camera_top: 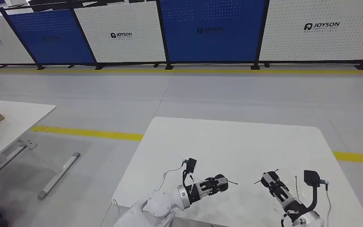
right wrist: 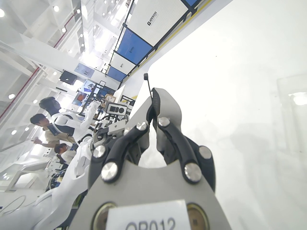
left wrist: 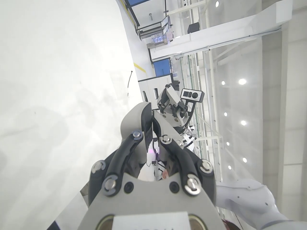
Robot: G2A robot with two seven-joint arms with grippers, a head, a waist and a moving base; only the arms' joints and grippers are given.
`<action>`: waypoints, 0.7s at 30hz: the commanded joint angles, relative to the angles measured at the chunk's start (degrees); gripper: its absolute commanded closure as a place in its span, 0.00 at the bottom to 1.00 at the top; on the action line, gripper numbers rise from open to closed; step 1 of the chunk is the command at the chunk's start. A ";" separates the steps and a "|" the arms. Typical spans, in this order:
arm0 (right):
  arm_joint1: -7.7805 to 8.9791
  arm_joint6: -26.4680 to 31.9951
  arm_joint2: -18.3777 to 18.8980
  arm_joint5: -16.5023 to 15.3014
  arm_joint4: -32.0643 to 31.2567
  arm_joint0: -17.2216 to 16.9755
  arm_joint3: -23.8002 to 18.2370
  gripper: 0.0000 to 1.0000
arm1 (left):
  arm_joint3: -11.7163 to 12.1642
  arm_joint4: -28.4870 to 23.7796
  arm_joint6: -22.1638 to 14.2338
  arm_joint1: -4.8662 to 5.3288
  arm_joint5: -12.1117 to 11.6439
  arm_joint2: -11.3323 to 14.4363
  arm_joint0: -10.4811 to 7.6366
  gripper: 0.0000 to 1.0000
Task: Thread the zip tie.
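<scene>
My right gripper [camera_top: 266, 179] [right wrist: 153, 94] is shut on a black zip tie [right wrist: 148, 86]. The tie's square head sticks out past the fingertips, and its ends show on both sides of the gripper [camera_top: 276, 171]. My left gripper [camera_top: 222, 183] [left wrist: 150, 111] is shut, a short way to the left of the right one. A thin black strip [camera_top: 232, 183] pokes out of its tips. Both grippers hover well above the near part of the white table [camera_top: 227, 142], tips pointing roughly toward each other. The left wrist view shows the right gripper [left wrist: 169, 96] just beyond the left fingertips.
Another black zip tie [left wrist: 129, 82] [camera_top: 295, 184] lies loose on the table next to the right arm. The table's front edge is near both arms, its right edge near only the right arm. Beyond the table is grey floor with a yellow line and blue and white panels.
</scene>
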 commanded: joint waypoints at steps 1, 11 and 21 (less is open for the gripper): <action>0.00 -0.08 0.04 -0.09 0.08 -0.05 -0.01 1.00 | -0.01 0.02 0.02 0.00 0.00 0.01 0.01 1.00; -0.53 0.32 -1.84 -0.32 1.05 2.35 0.82 1.00 | -0.01 0.02 0.02 0.00 0.00 0.01 0.01 1.00; -1.04 5.28 -5.75 2.60 -1.28 6.68 2.10 1.00 | -0.01 0.02 0.02 0.00 0.00 0.01 0.01 1.00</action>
